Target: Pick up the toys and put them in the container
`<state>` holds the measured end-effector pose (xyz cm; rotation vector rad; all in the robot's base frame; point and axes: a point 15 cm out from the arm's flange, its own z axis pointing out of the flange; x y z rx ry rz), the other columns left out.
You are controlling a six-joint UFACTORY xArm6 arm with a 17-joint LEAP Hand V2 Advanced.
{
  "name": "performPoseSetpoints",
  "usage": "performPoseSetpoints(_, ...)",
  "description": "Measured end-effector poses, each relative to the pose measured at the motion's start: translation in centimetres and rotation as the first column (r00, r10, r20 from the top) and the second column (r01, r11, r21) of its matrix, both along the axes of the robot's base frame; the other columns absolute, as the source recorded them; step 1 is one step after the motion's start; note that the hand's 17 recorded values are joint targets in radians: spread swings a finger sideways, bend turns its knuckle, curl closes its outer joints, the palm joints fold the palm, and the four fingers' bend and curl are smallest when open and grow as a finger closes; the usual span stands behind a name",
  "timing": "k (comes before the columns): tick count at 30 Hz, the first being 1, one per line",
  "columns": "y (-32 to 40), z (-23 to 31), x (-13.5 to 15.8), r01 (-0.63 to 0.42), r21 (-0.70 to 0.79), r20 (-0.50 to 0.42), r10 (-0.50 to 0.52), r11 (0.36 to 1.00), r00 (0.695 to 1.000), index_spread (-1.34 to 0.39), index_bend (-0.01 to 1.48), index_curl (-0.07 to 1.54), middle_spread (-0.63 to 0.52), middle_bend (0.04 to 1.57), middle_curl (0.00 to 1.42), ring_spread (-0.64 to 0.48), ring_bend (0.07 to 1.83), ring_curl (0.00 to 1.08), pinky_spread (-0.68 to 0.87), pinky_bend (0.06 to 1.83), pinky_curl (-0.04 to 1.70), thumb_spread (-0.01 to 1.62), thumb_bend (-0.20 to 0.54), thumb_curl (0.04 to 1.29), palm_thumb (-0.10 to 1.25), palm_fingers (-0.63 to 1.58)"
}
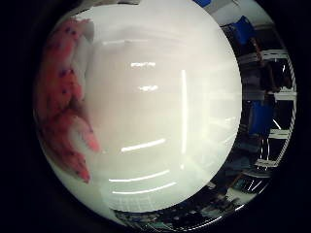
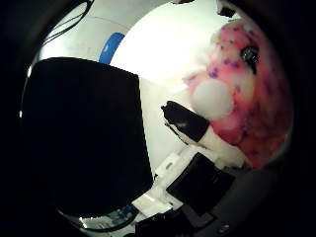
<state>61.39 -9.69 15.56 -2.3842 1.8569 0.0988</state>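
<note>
Your pink plush toy (image 2: 247, 84) — speckled with purple dots, with a white round muzzle and a dark eye — sits close against the palm, and the hand (image 2: 190, 126) has a black-tipped finger curled up against it, so the toy looks gripped. Beside the toy lies a large black container (image 2: 84, 138), filling much of the thumb-side view — beyond both spreads the glossy white tabletop (image 1: 160, 107).
</note>
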Motion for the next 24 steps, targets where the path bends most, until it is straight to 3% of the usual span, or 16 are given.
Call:
performPoseSetpoints(2,0.1,0.0,-0.2,-0.001,0.002,-0.006,0.001,1.0,1.0,-0.39,0.12,0.12,-0.19,0.56,0.43,-0.23,1.07,0.38,-0.36,1.06,0.35,1.17,-0.017,0.36,0.6,1.04)
performPoseSetpoints(5,0.0,0.4,-0.3,-0.002,0.002,-0.007,0.002,1.0,1.0,-0.37,0.25,0.17,-0.2,0.74,0.51,-0.24,1.11,0.42,-0.48,1.07,0.38,1.17,-0.013,0.37,0.63,1.26)
performPoseSetpoints(6,0.0,0.5,-0.3,-0.002,0.002,-0.006,0.002,1.0,1.0,-0.35,0.32,0.22,-0.19,0.85,0.54,-0.23,1.12,0.43,-0.47,1.07,0.39,1.17,-0.009,0.37,0.66,1.34)
performPoseSetpoints(7,0.0,0.6,-0.3,-0.003,0.001,-0.003,0.003,1.0,1.0,-0.35,0.35,0.24,-0.18,0.86,0.55,-0.23,1.13,0.43,-0.47,1.09,0.4,1.17,-0.011,0.37,0.66,1.34)
performPoseSetpoints(8,0.0,1.1,-0.2,-0.004,0.0,0.003,0.004,1.0,1.0,-0.33,0.49,0.3,-0.18,0.86,0.55,-0.22,1.16,0.45,-0.43,1.14,0.42,1.16,-0.008,0.38,0.69,1.36)
performPoseSetpoints(9,0.0,1.6,-0.2,-0.004,-0.001,0.008,0.004,1.0,1.0,-0.32,0.57,0.34,-0.16,0.99,0.59,-0.22,1.18,0.47,-0.39,1.16,0.45,1.17,-0.008,0.38,0.71,1.38)
performPoseSetpoints(12,0.0,3.2,-0.2,-0.005,-0.003,0.028,0.005,1.0,1.0,-0.27,0.9,0.5,-0.14,1.17,0.66,-0.21,1.28,0.52,-0.3,1.29,0.53,1.16,0.0,0.41,0.81,1.29)
performPoseSetpoints(15,-0.1,5.1,0.0,-0.002,-0.009,0.056,0.003,1.0,0.998,-0.24,1.11,0.61,-0.14,1.29,0.7,-0.21,1.36,0.58,-0.23,1.36,0.61,1.14,0.012,0.44,0.93,1.19)
performPoseSetpoints(24,-0.9,11.1,-3.0,0.032,0.004,0.041,-0.032,0.999,0.999,-0.2,1.19,0.7,-0.11,1.39,0.72,-0.21,1.4,0.68,-0.18,1.38,0.76,1.15,-0.008,0.52,1.02,1.1)
